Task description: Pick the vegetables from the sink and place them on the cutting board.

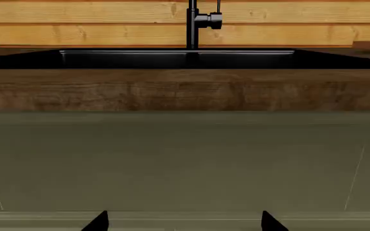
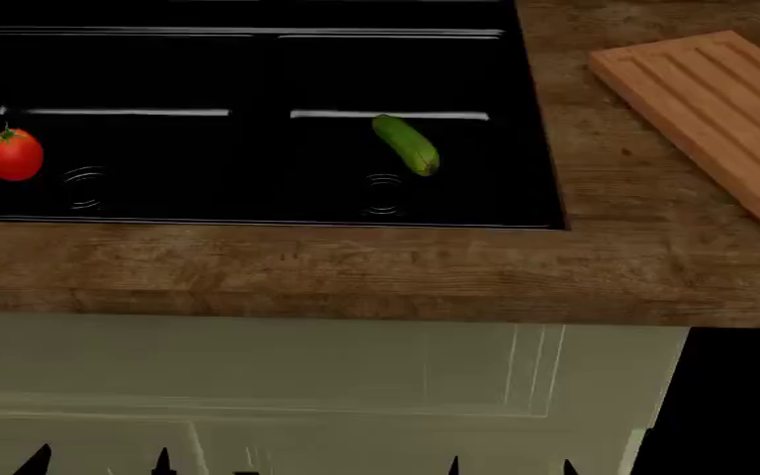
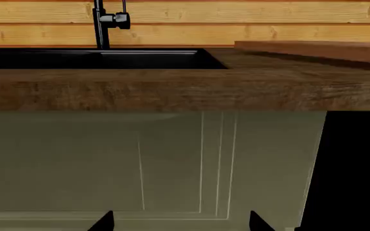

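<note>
Left gripper (image 2: 96,462) and right gripper (image 2: 510,465) held low before the cabinet front (image 2: 353,376), below the countertop's (image 2: 353,272) near edge, fingertips spread and empty, tomato (image 2: 13,154) in the sink's (image 2: 248,69) left basin, cucumber (image 2: 407,144) in the right basin, cutting board (image 2: 716,114) toward the countertop's far right corner

My head camera is looking down over the sink (image 2: 261,59); both my wrist cameras are facing the countertop's front edge (image 1: 185,89), sharing the faucet (image 3: 104,21).

Cutting board (image 2: 716,114): right end cropped by head view. Both grippers' fingers (image 2: 40,461): tips only (bodies below every frame).
</note>
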